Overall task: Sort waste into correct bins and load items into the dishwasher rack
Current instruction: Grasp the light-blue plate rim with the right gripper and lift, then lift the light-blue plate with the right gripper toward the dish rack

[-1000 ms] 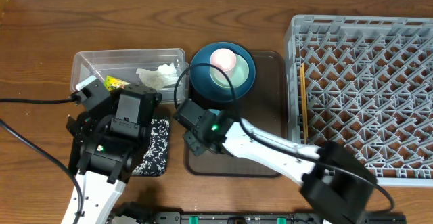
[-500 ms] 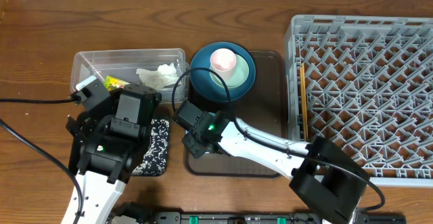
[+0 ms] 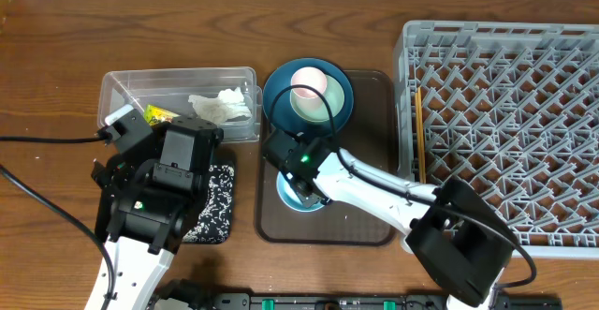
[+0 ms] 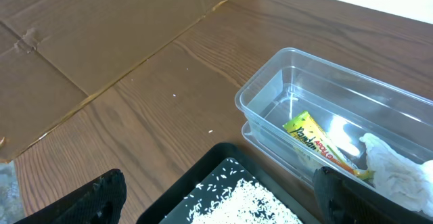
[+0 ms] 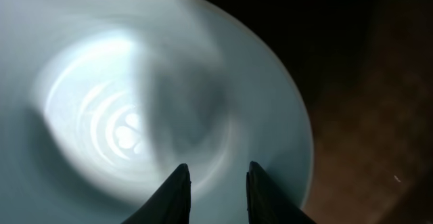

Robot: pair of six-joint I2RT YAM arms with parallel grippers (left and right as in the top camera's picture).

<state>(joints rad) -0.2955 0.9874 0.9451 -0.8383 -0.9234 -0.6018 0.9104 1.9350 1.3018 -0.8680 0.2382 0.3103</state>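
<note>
Two chopsticks (image 3: 418,137) lie in the rack (image 3: 505,113) overhead; the plate (image 3: 344,99), stacked with green bowl (image 3: 314,112) and cup (image 3: 309,82), waits on the brown tray (image 3: 370,188), where the right pincer (image 3: 299,172) sits over the pale bowl (image 3: 301,201), likely to lift it. Left wrist: the left pincer (image 4: 226,197) gapes wide, empty, above rice (image 4: 254,202) in the black tray (image 4: 193,183); wrapper (image 4: 318,143) and tissue (image 4: 399,173) lie in the tub (image 4: 270,88). Right wrist: fingers (image 5: 177,193) narrow at the bowl's wall; whether they pinch it, I cannot tell.
</note>
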